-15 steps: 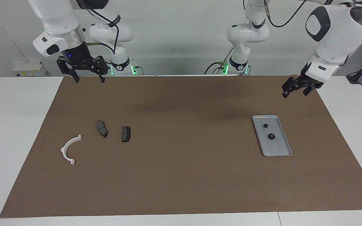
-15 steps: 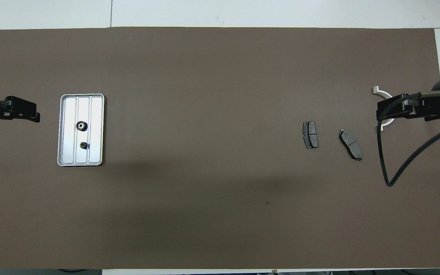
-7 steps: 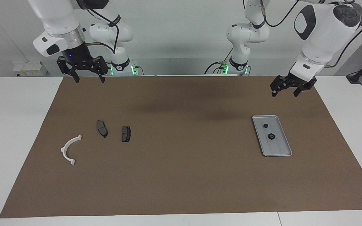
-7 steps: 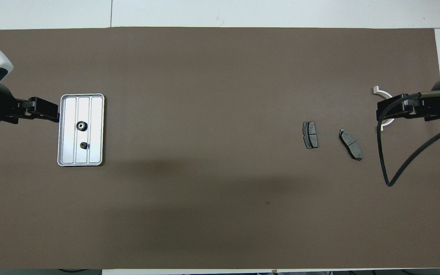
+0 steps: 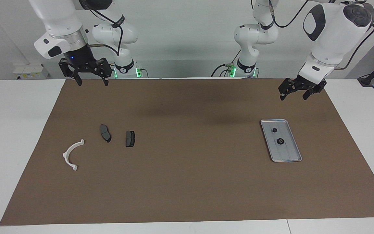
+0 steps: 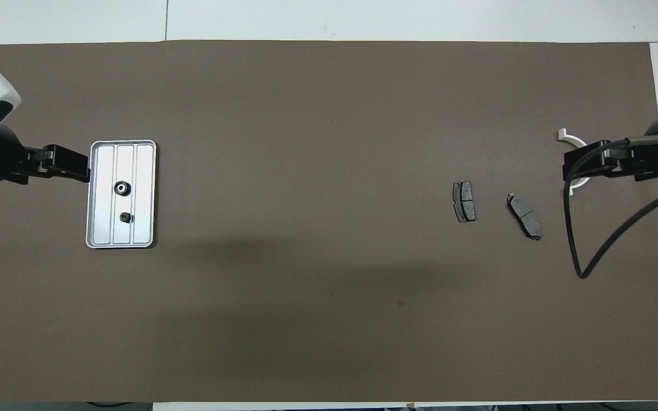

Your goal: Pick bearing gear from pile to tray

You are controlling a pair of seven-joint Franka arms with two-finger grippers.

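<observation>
The silver tray lies on the brown mat toward the left arm's end. Two small black round bearing gears rest in it, the larger farther from the robots than the smaller. The pile toward the right arm's end holds a white arc and two dark brake pads. My left gripper hangs open and empty high over the mat beside the tray. My right gripper waits open, raised, covering part of the arc from above.
The brown mat covers most of the white table. A black cable loops down from the right arm over the mat beside the pile.
The left arm swung its gripper from the mat's edge inward toward the tray, then nearly stopped. The right arm and all the parts have stayed put.
</observation>
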